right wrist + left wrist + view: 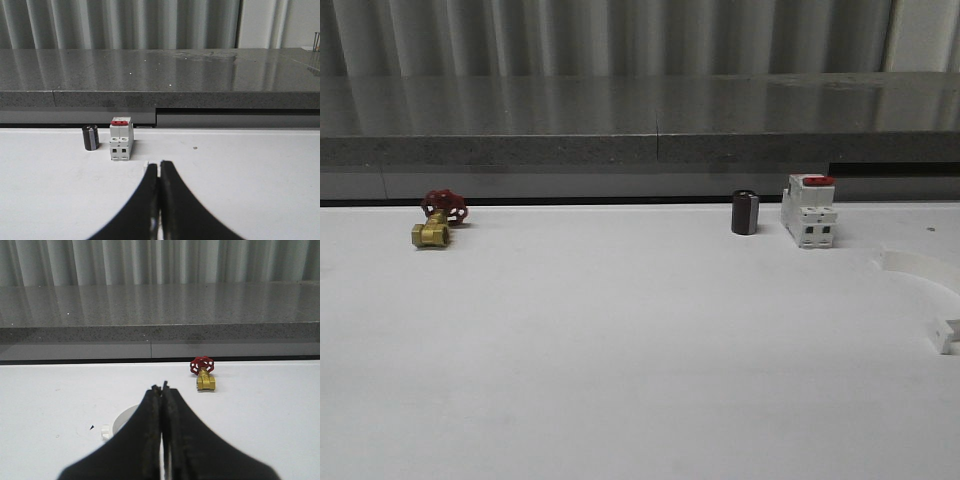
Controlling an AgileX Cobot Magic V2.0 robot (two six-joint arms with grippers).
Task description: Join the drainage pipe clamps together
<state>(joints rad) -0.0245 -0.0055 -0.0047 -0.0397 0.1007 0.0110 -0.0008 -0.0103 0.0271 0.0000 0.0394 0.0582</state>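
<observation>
One drainage pipe clamp [927,283] lies flat at the right edge of the white table [620,370] in the front view, a pale arc with a small flat tab toward its near end, partly cut off by the frame. The other clamp half [120,422] shows in the left wrist view, lying on the table just behind the left gripper [162,390], whose black fingers are pressed together on nothing. The right gripper [159,167] is likewise closed and empty, with a small white tab [147,167] peeking out beside its tips.

Along the table's far edge stand a brass valve with a red handwheel [438,220] at the left, and a dark cylinder [745,212] just beside a white breaker with a red top [810,212] at the right. The wide middle of the table between them and the near side is bare. Behind runs a grey speckled ledge [640,120] under a corrugated wall [620,35].
</observation>
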